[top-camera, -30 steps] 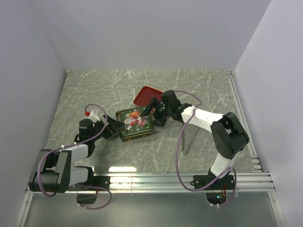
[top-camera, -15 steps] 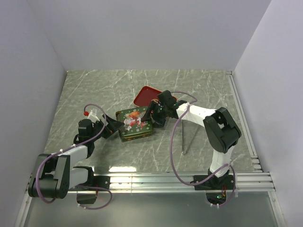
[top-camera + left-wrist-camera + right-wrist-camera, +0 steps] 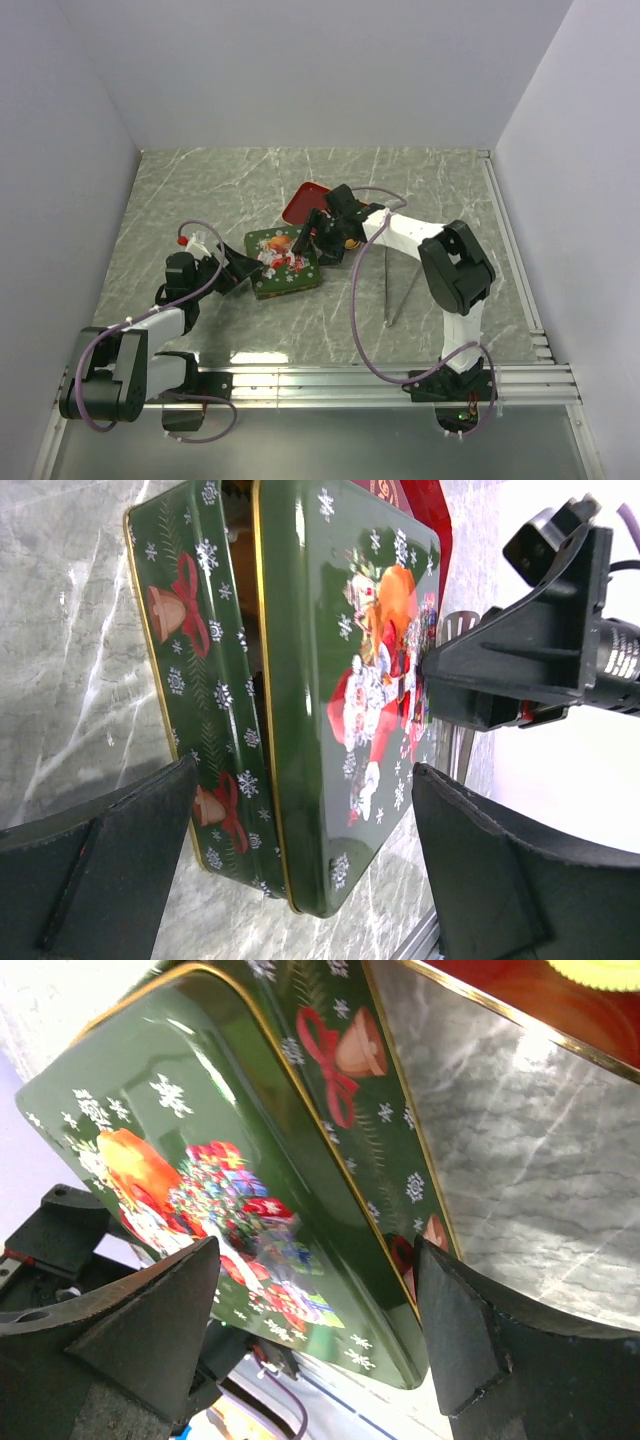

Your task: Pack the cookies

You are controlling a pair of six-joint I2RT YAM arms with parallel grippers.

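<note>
A green Christmas tin (image 3: 283, 262) lies on the marble table with its lid (image 3: 340, 660) on top. The cookies are hidden from every view. My left gripper (image 3: 243, 272) is at the tin's left end. It stands open, its fingers either side of the tin's near corner (image 3: 300, 870) and clear of it. My right gripper (image 3: 315, 235) is at the tin's far right corner. Its jaws stand apart, one finger over the lid (image 3: 200, 1140) and the other beside the tin's side wall (image 3: 315, 1340).
A red tray (image 3: 300, 200) lies just behind the tin, partly under the right arm, and something pale yellow shows in it (image 3: 600, 968). Thin metal tongs (image 3: 398, 290) lie on the table right of the tin. White walls close in three sides.
My right gripper has moved down onto the tin's far right corner. The tin has shifted a little. The left arm has not moved.
</note>
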